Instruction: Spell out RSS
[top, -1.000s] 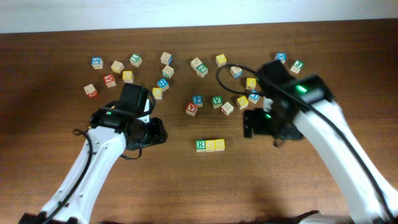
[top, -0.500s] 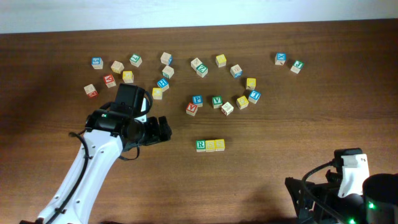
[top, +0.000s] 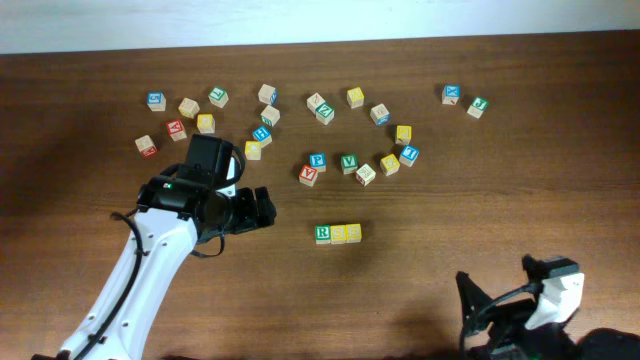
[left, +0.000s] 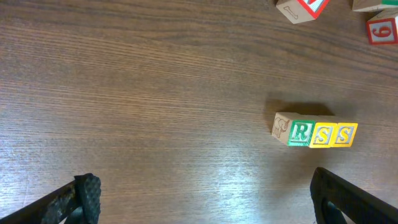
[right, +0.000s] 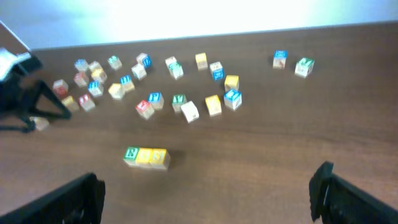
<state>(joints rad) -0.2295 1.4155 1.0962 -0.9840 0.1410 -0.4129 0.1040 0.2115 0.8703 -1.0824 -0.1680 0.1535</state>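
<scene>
The green R cube (top: 322, 234) and two yellow S cubes (top: 339, 233) (top: 353, 232) stand touching in a row on the table, reading R S S. The row also shows in the left wrist view, R (left: 301, 132), S (left: 323, 134), S (left: 346, 134), and in the right wrist view (right: 146, 156). My left gripper (top: 262, 209) is open and empty, left of the row (left: 205, 205). My right gripper (top: 480, 315) is open and empty at the bottom right, far from the row (right: 208, 199).
Several other letter cubes lie scattered across the far half of the table, among them a green V cube (top: 348, 162), a red cube (top: 308, 174) and a blue cube (top: 451, 94). The table's far edge (top: 320, 42) meets a white wall.
My right arm has pulled back from beside the cubes to the bottom right corner. My left arm has barely moved. The R S S row has stayed in place.
</scene>
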